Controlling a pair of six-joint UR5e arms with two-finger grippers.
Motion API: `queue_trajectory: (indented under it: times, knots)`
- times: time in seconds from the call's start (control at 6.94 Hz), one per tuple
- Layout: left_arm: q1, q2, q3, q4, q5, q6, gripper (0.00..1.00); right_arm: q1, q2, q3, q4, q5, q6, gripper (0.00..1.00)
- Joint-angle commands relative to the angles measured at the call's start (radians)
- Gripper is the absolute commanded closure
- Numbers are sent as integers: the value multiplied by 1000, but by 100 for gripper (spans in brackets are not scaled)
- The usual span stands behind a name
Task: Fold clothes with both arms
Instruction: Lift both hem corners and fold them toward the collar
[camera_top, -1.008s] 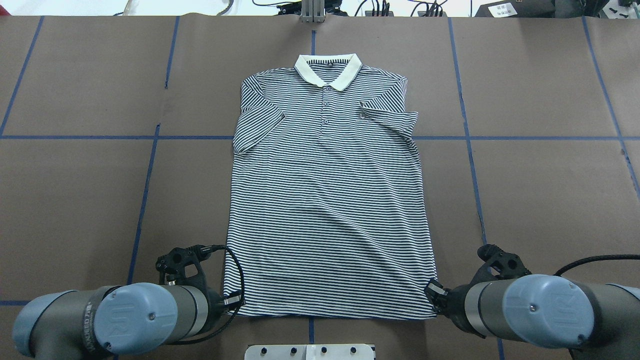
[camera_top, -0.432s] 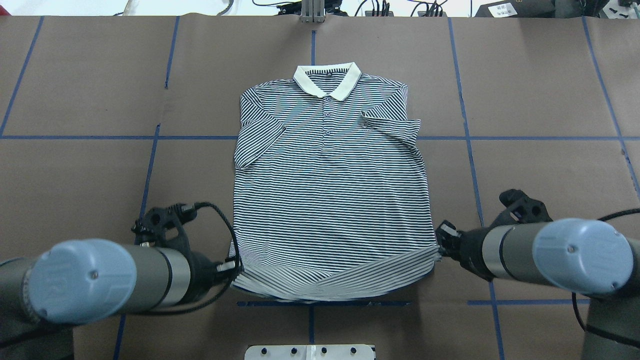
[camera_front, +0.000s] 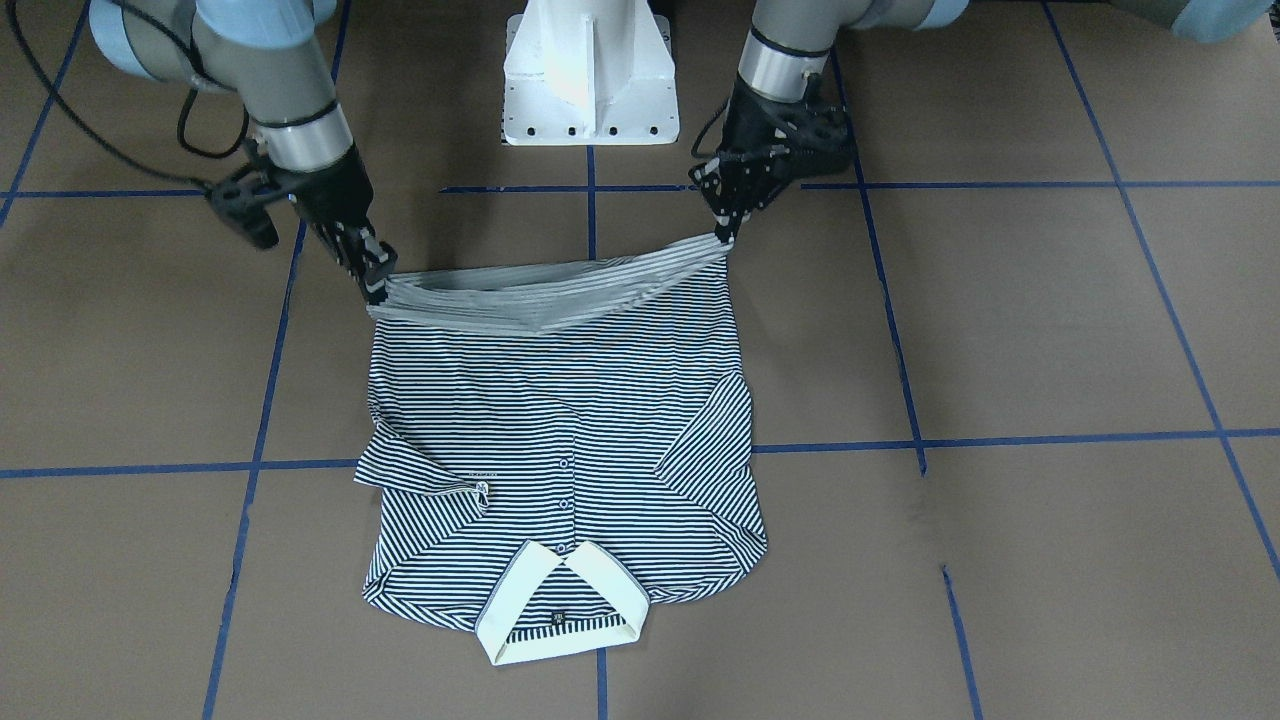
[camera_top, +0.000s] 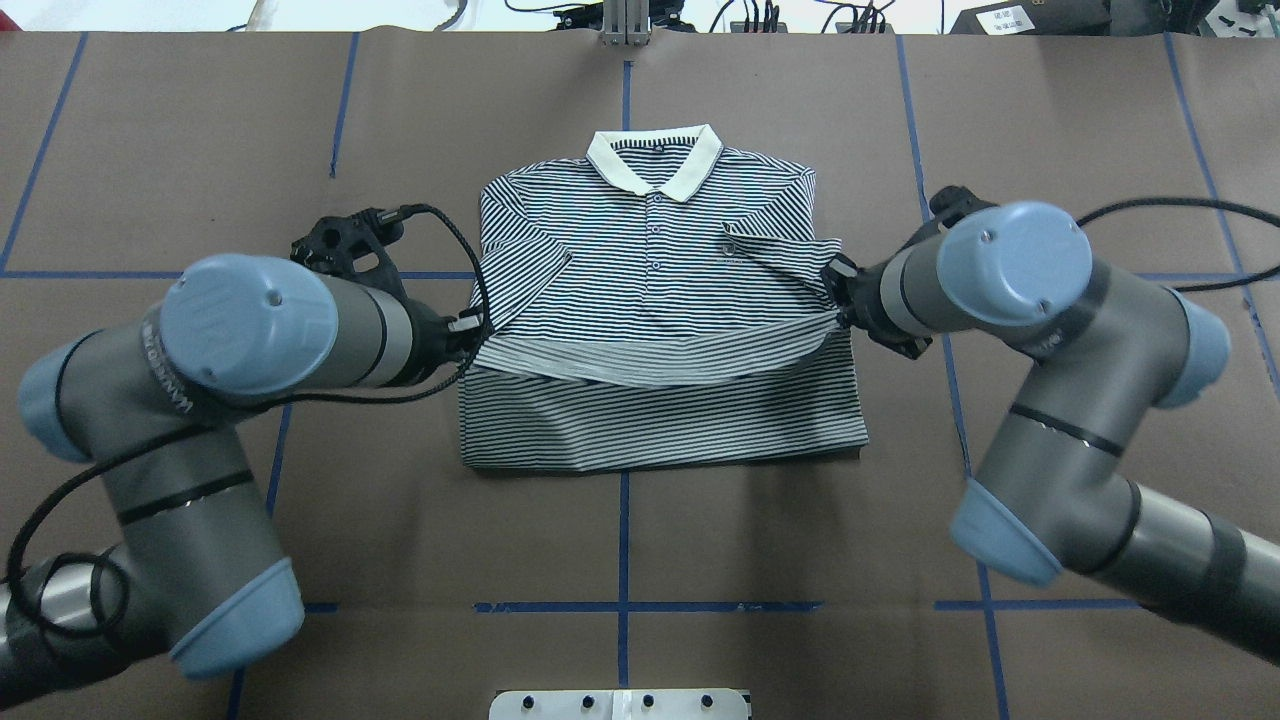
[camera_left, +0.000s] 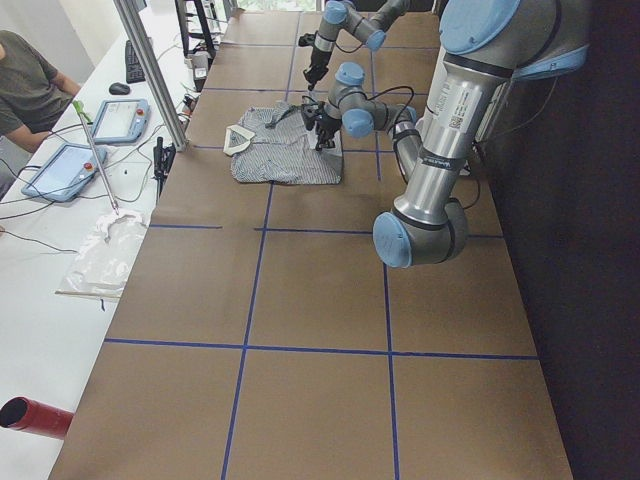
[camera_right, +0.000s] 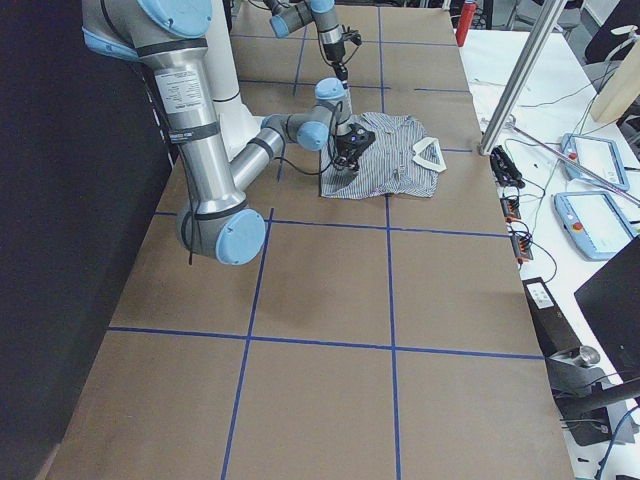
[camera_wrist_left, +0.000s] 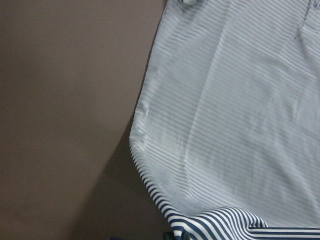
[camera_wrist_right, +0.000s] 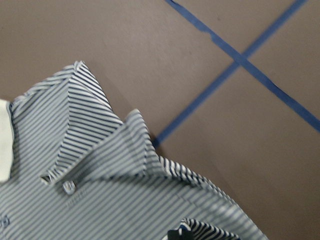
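Note:
The striped polo shirt (camera_top: 650, 260) lies flat on the brown table, with its white collar (camera_top: 655, 165) at the far side. Its hem (camera_top: 650, 368) is lifted and folded toward the collar, so the pale inside shows. My left gripper (camera_top: 476, 336) is shut on the hem's left corner and my right gripper (camera_top: 836, 300) is shut on its right corner, both just above the sleeves. In the front-facing view the left gripper (camera_front: 722, 232) and right gripper (camera_front: 376, 282) hold the hem stretched between them. The left wrist view shows the shirt's pale underside (camera_wrist_left: 240, 125); the right wrist view shows a sleeve (camera_wrist_right: 100, 165).
The white pedestal base (camera_front: 590, 70) stands at the near table edge. An aluminium post (camera_top: 625, 25) stands at the far edge. Blue tape lines (camera_top: 620, 606) cross the brown table. A side bench with tablets (camera_left: 120, 120) and a seated person (camera_left: 30, 80) lies beyond the far edge.
Both grippers have carried the hem from the near table edge up and forward. The shirt's lower half is now being folded over itself.

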Motion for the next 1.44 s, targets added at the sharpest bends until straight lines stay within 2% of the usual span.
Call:
queue_trajectory:
  times: [0.0, 0.29, 0.43, 0.72, 1.01, 1.15, 1.3]
  knots:
    - [-116, -84, 223, -119, 2, 32, 100, 140, 182, -276, 3, 47, -112, 100]
    - [-145, -142, 366, -200, 5, 82, 100, 179, 313, -471, 6, 83, -160, 100]
    - [-145, -176, 450, -232, 8, 85, 100, 179, 340, -529, 18, 83, -166, 100]
    - [-144, -233, 591, -304, 40, 120, 100, 185, 371, -673, 170, 81, -168, 100]
    - [-145, -254, 653, -340, 45, 142, 100, 182, 379, -685, 172, 81, -170, 100]
    - [-147, -254, 669, -379, 45, 154, 88, 182, 391, -705, 173, 81, -170, 84]
    - [-179, -254, 669, -431, 42, 179, 75, 182, 392, -719, 176, 77, -173, 54]
